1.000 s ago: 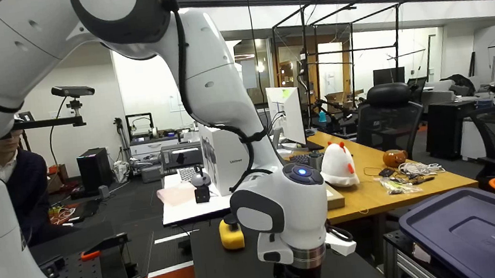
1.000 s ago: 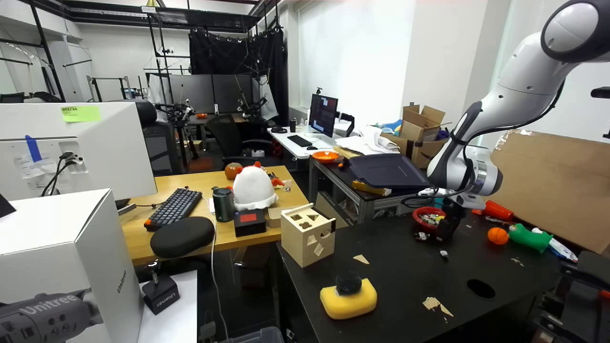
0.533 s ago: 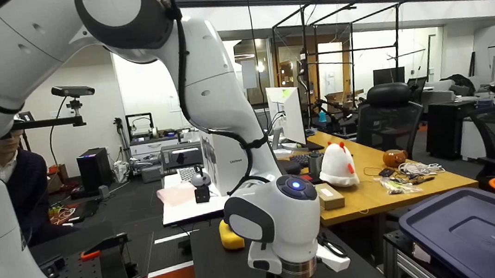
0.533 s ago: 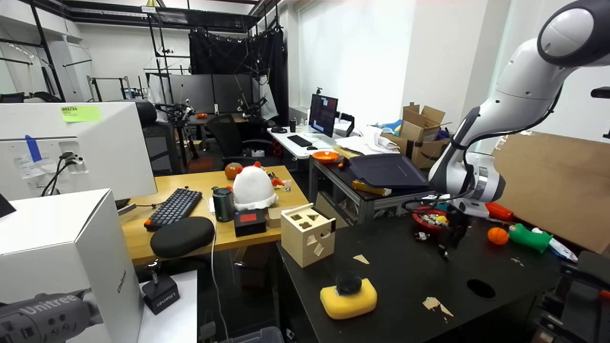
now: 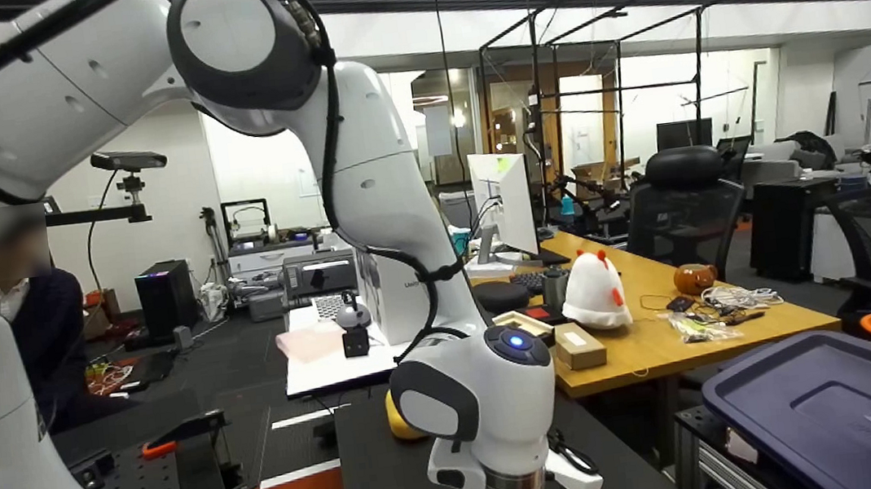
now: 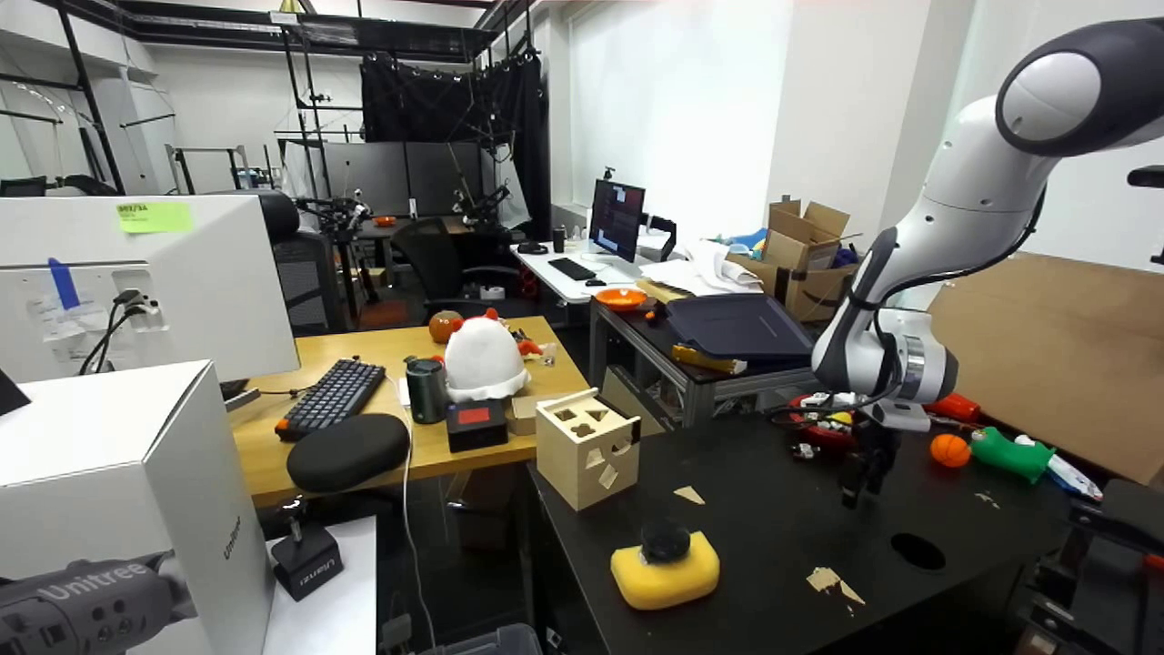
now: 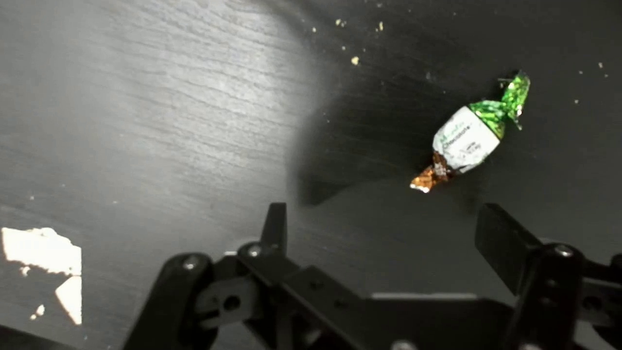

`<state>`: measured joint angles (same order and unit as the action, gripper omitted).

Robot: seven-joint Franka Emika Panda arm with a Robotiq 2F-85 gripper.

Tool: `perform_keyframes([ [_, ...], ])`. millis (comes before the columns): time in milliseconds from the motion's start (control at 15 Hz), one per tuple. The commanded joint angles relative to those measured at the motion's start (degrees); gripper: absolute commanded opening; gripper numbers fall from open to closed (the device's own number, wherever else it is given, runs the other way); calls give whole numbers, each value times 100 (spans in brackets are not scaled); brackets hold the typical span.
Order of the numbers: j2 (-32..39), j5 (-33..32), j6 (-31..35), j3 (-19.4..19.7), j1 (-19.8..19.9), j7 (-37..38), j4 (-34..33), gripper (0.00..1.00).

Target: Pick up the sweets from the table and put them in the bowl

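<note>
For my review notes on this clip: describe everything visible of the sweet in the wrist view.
The sweet has a white middle printed with small lettering, "Chocolate" legible, between two shiny, foil-like twisted ends, one green, one orange-brown. It looks unopened, so its inside is hidden. It lies slantwise in that view, green end toward the upper right, on the black table, the only thing seen touching it. The open gripper does not touch it.

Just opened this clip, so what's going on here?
The robot's open gripper hangs over the black table, holding nothing. A wrapped sweet, probably its next pick, lies on the table nearby. In an exterior view, the red bowl stands partly hidden, with what looks like another sweet beside it.
</note>
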<state>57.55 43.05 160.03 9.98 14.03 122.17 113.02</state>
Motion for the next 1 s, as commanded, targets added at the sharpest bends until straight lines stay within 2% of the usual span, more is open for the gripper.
perform_keyframes([
  [0,77,-77,-160,232,-294,361,-147,100],
  [667,361,-203,-99,578,-544,658,-343,100],
  [933,486,-287,-33,559,-504,784,-470,100],
])
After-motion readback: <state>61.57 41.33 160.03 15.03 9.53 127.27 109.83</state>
